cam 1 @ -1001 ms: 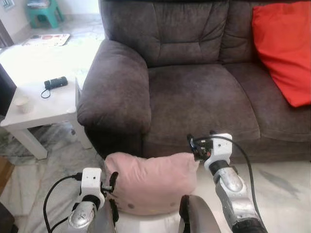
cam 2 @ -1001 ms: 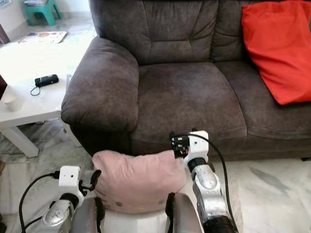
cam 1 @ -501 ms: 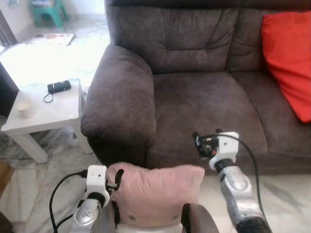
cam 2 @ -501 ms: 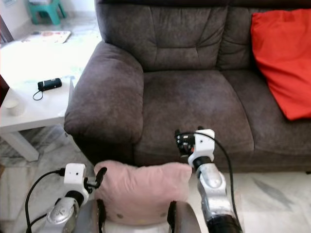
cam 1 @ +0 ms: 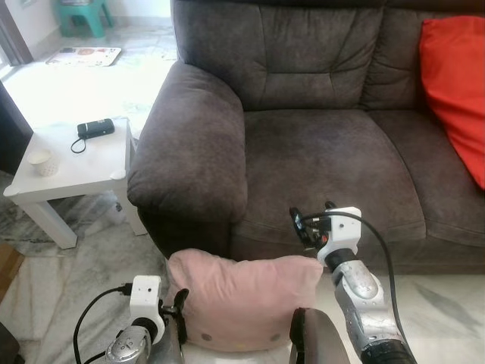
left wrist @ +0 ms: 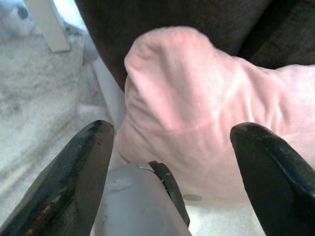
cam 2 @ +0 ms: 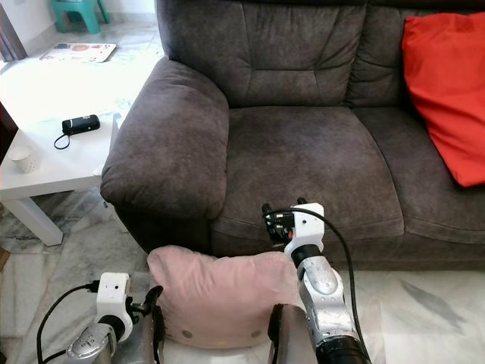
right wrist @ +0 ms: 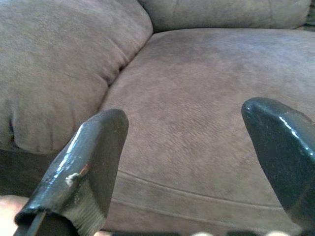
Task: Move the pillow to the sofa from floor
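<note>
Softly creased, the pink pillow (cam 1: 241,302) was resting on the floor against the sofa's front, left gripper (left wrist: 174,162) and right gripper (right wrist: 192,162) spread wide, empty.

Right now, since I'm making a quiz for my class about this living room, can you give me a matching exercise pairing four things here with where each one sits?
Things:
1. pink pillow
2. red cushion
3. paper cup
4. right gripper

Places:
A. on the white side table
B. on the sofa seat, at the robot's right
C. raised before the sofa seat's front edge
D. on the floor against the sofa's front

Pairs: 1-D, 2-B, 3-A, 4-C
</note>
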You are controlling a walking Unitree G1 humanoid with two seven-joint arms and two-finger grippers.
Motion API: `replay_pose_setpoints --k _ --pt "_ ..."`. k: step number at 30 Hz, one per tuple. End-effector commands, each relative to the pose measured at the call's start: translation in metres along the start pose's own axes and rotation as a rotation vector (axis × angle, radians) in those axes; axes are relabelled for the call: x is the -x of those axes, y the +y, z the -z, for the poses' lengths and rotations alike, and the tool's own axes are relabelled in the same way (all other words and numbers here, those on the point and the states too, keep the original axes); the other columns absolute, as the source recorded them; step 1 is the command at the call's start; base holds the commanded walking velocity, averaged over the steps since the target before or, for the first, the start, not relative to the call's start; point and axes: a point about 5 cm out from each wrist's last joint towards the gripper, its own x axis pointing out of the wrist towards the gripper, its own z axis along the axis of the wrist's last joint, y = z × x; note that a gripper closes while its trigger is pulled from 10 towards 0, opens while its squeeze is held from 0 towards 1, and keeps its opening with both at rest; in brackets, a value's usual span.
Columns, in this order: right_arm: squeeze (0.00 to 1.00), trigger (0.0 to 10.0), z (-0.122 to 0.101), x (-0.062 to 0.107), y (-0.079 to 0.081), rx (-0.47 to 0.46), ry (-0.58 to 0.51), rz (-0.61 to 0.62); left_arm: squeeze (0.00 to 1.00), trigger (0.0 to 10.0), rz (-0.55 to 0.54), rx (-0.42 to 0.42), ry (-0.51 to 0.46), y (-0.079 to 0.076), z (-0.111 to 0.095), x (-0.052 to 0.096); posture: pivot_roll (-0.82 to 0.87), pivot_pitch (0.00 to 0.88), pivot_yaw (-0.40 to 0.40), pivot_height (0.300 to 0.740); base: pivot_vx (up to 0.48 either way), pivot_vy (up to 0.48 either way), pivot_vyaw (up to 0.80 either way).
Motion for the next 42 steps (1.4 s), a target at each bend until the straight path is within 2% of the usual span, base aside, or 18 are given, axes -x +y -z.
replay_pose_setpoints --k 1,2,9,14,22,24,28,36,42 --pt "0.00 10.0 -0.004 -0.001 -0.001 -0.004 -0.008 -0.001 0.00 10.0 -0.007 0.024 0.012 0.003 0.001 -0.002 0.05 0.093 -0.040 0.525 0.000 0.000 0.00" --pt "0.00 10.0 -0.006 -0.002 0.000 -0.003 -0.015 -0.005 0.00 10.0 -0.012 0.052 0.025 0.004 0.001 -0.006 0.04 0.097 -0.041 0.525 0.000 0.000 0.00" --pt "0.00 10.0 -0.014 -0.003 -0.001 0.004 -0.038 -0.014 0.00 10.0 -0.017 0.091 0.010 0.002 -0.012 -0.020 0.01 0.113 -0.047 0.525 0.000 0.000 0.00" --pt "0.00 10.0 -0.017 0.000 -0.003 0.010 -0.041 -0.021 0.00 10.0 -0.044 0.079 -0.006 0.003 -0.020 -0.026 -0.01 0.131 -0.056 0.525 0.000 0.000 0.00" --pt "0.00 10.0 -0.027 0.004 -0.001 0.016 -0.067 -0.043 0.00 10.0 -0.088 0.110 -0.035 0.005 -0.022 -0.027 -0.02 0.165 -0.069 0.525 0.000 0.000 0.00" --pt "0.00 10.0 -0.045 0.000 0.000 0.011 -0.110 -0.054 0.00 10.0 -0.106 0.105 -0.049 0.006 -0.024 -0.027 -0.03 0.180 -0.079 0.525 0.000 0.000 0.00" --pt "0.00 10.0 -0.055 0.000 0.001 0.013 -0.137 -0.069 0.00 10.0 -0.112 0.110 -0.071 0.005 -0.026 -0.028 -0.02 0.211 -0.097 0.525 0.000 0.000 0.00" --pt "0.00 10.0 -0.066 -0.001 0.013 0.008 -0.137 -0.130 0.00 10.0 -0.140 0.123 -0.136 0.011 -0.037 -0.029 -0.02 0.276 -0.129 0.525 0.000 0.000 0.00" --pt "0.00 10.0 -0.080 0.008 0.014 -0.003 -0.154 -0.144 0.00 10.0 -0.135 0.104 -0.198 0.013 -0.051 -0.030 -0.02 0.327 -0.146 0.525 0.000 0.000 0.00"
